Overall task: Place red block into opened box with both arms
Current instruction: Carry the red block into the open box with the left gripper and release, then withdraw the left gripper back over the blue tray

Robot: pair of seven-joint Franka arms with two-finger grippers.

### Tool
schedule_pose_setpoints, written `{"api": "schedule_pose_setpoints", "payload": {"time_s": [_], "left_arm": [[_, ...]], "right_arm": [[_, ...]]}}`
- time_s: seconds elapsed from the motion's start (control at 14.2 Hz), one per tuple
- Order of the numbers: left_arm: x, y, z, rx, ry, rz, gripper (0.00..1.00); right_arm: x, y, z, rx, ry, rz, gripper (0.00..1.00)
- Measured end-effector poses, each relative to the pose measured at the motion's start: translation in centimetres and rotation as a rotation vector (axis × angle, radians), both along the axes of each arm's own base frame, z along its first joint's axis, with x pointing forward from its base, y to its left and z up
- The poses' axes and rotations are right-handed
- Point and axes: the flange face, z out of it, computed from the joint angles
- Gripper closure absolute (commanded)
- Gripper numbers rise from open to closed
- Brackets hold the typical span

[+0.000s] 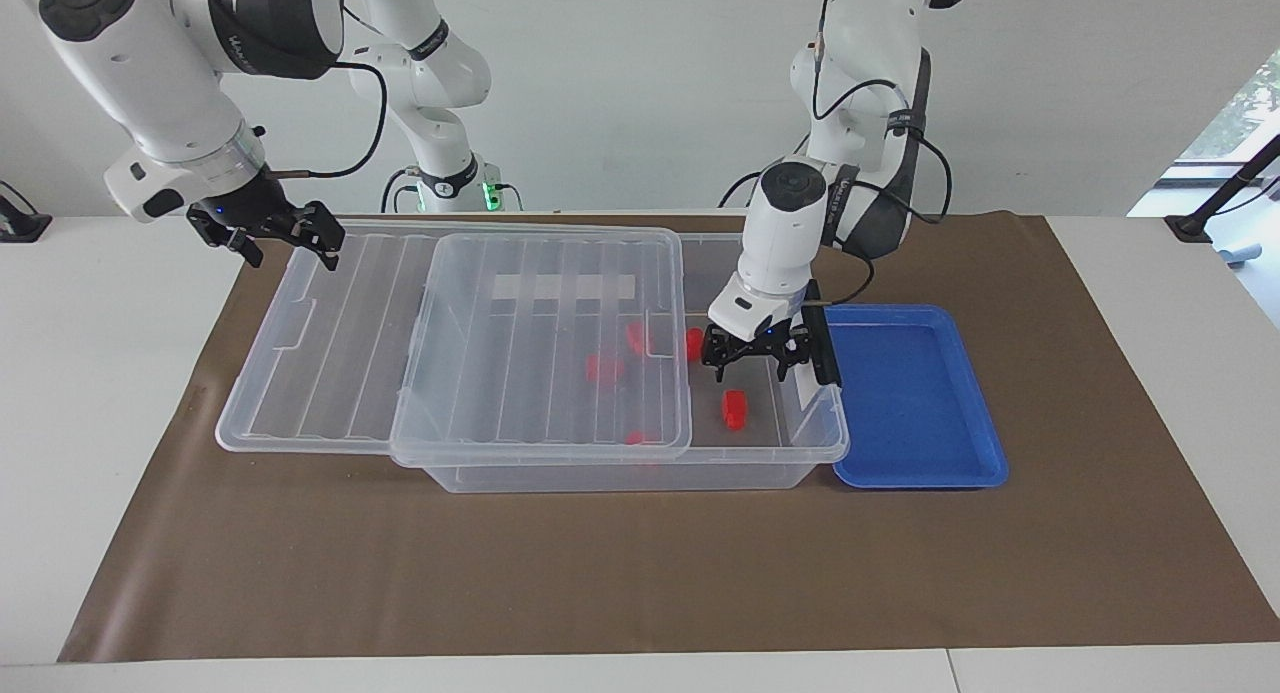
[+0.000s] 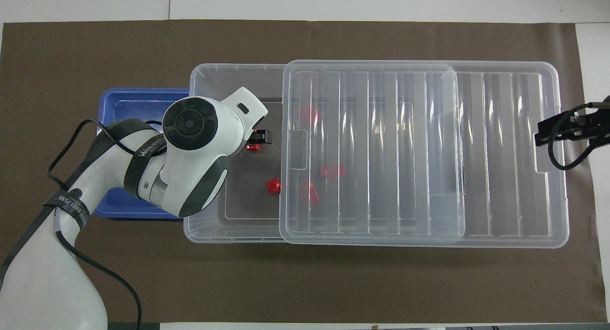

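**Facing view: red block lies free in the box under a raised, spread gripper**

Facing view, scanned from its left edge: the right gripper [image 1: 283,241] hangs with its fingers spread and empty over the lid's [image 1: 450,343] outer end, where that arm waits. The ribbed clear lid is slid toward the right arm's end of the worktop [image 1: 100,373], leaving the box [image 1: 790,453] open at the end toward the left arm. Several small red pieces [image 1: 605,367] show dimly through the lid. Next comes the left gripper [image 1: 757,361], fingers wide and holding nothing, poised above the open end of the box. Directly below it, apart from the fingers, the red block [image 1: 735,410] rests on the box floor. Beside the box stands the blue tray [image 1: 910,473], with nothing in it.

The red block is a small, bright red, chunky piece with squared faces and a glossy plastic look. It is probably light and rigid, so it should neither bend nor crush under a pinch; the smooth plastic may slip if caught on a corner. Two flat opposite sides across its middle look like the safest hold, taken from above.

In the overhead view the left arm's wrist covers most of the open end; a second loose red piece [image 2: 273,185] lies at the lid's edge.
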Motion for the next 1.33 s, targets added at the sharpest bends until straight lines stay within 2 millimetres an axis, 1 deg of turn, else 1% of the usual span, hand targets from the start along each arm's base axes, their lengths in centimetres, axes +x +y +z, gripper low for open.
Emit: {"api": "schedule_pose_setpoints", "payload": {"time_s": [0.14, 0.21, 0.42, 0.63, 0.7, 0.77, 0.84, 0.91, 1.05, 1.12, 1.19, 1.33], "left_arm": [[-0.6, 0.9, 2.5, 0.012, 0.007, 0.011, 0.00], [-0.9, 1.4, 3.8, 0.014, 0.005, 0.017, 0.00], [-1.6, 3.1, 7.5, 0.015, -0.007, 0.041, 0.00], [-1.3, 6.9, 10.7, 0.020, -0.022, 0.050, 0.00], [-1.1, 8.4, 11.3, 0.028, -0.019, 0.041, 0.00], [-0.8, 9.9, 11.7, 0.037, -0.014, 0.032, 0.00], [-0.4, 11.7, 11.9, 0.045, -0.007, 0.024, 0.00], [0.1, 13.4, 11.9, 0.054, 0.002, 0.016, 0.00], [1.0, 16.6, 12.3, 0.051, 0.022, -0.002, 0.00], [1.5, 18.2, 12.9, 0.039, 0.037, -0.005, 0.00], [2.1, 19.7, 13.9, 0.033, 0.049, -0.012, 0.00], [3.0, 22.1, 16.1, 0.032, 0.064, -0.029, 0.00]], "right_arm": [[-0.1, -1.1, 0.2, 0.003, -0.001, 0.013, 0.00], [-0.1, -1.2, 0.3, 0.004, -0.002, 0.016, 0.00], [0.1, -0.5, 0.5, 0.002, -0.018, 0.028, 0.00], [0.1, -0.4, 0.5, 0.002, -0.019, 0.031, 0.00], [0.2, -0.5, 0.5, 0.003, -0.021, 0.038, 0.13], [0.3, -0.8, 0.6, 0.004, -0.032, 0.064, 0.40], [0.4, -1.7, 0.6, 0.005, -0.047, 0.105, 0.83], [0.4, -3.2, 0.5, 0.008, -0.057, 0.145, 1.00], [0.1, -6.6, -0.2, 0.012, -0.062, 0.186, 1.00], [0.0, -8.1, -0.7, 0.012, -0.063, 0.187, 1.00], [-0.1, -9.3, -1.5, 0.011, -0.068, 0.183, 1.00], [0.0, -10.5, -3.4, 0.006, -0.077, 0.169, 1.00]]}}
